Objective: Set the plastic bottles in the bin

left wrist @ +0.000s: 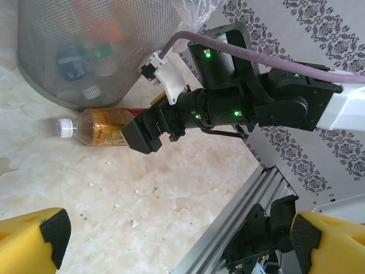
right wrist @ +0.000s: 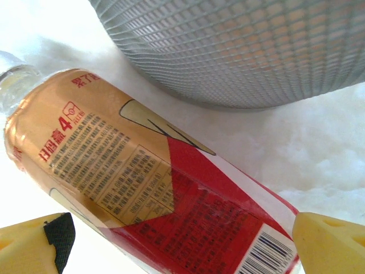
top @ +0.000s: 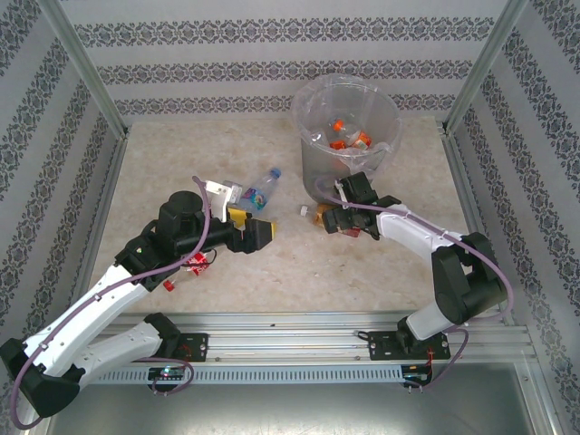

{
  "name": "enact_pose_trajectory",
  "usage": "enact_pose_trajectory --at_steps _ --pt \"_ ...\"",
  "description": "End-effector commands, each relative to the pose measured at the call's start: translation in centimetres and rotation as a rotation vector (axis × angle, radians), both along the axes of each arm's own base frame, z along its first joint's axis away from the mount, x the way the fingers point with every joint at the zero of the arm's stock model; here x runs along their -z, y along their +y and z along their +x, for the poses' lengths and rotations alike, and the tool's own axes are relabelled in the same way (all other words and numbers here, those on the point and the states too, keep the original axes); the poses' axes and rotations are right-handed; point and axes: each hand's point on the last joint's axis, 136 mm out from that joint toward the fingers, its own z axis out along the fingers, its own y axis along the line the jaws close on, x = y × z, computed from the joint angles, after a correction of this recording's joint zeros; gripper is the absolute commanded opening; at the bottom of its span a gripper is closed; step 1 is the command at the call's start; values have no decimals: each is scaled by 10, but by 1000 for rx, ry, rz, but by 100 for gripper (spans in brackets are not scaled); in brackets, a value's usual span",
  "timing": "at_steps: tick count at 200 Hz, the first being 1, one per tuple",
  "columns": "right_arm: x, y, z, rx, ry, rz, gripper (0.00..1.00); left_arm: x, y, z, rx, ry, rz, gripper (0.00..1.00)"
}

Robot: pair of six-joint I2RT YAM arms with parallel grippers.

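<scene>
Right arm bent low at the foot of the bin point(top: 308, 149); right gripper point(top: 328, 219) spread wide above one brown-and-red bottle point(right wrist: 142, 171) lying flat. Left arm reaches mid-table, left gripper point(top: 251, 227) open, empty, near one blue-labelled bottle point(top: 263, 186). A third bottle point(top: 197, 264) lies half hidden under the left arm; the bin's contents are too blurred to count

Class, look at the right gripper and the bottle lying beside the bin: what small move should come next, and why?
Probably turn the right gripper square to the bottle and lower it before closing: its jaws stand open above the bottle's body, which lies aslant to them against the foot of the bin.
</scene>
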Motion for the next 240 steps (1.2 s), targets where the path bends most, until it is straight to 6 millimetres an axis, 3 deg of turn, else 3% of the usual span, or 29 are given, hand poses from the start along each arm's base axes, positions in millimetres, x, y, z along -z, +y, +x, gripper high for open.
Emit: enact_pose_trajectory --at_steps 1,50,118,161,240 --pt "6 17 -2 -68 54 40 98 -5 -6 -1 15 -19 -21 100" --pt "9 29 -21 -109 103 13 95 -5 -4 -3 11 -23 -20 100" --pt "-13 47 -60 -154 111 29 90 -6 -7 -2 18 -27 -26 100" --pt "-27 40 -41 -67 80 1 89 -6 -8 -2 18 -29 -30 100" --pt "-7 59 -18 -156 135 -127 91 -7 -2 -6 7 -37 -13 100"
